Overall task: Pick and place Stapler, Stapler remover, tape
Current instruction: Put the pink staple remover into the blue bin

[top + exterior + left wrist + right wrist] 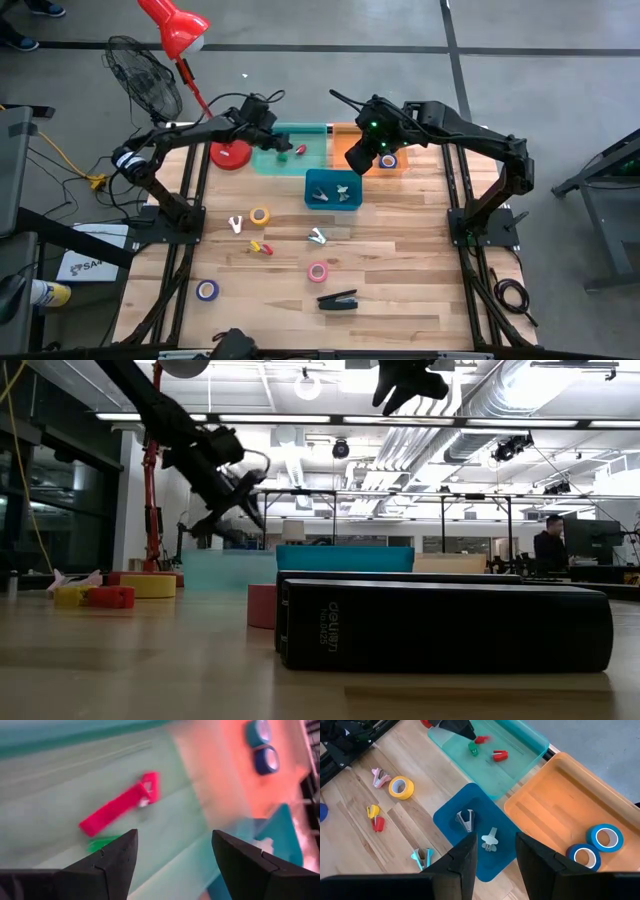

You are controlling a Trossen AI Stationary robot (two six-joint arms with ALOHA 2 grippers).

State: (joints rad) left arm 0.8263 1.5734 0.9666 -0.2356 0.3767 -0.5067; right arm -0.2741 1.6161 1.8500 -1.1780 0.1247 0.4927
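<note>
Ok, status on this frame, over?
Left gripper open over green tray, red stapler below it. Right gripper open, empty, above orange tray. Black stapler on table, nothing blocking.

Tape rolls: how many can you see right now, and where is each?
5. Two blue rolls lie in the orange tray. On the table: yellow roll, pink roll, blue-purple roll. The arms may hide more.
</note>
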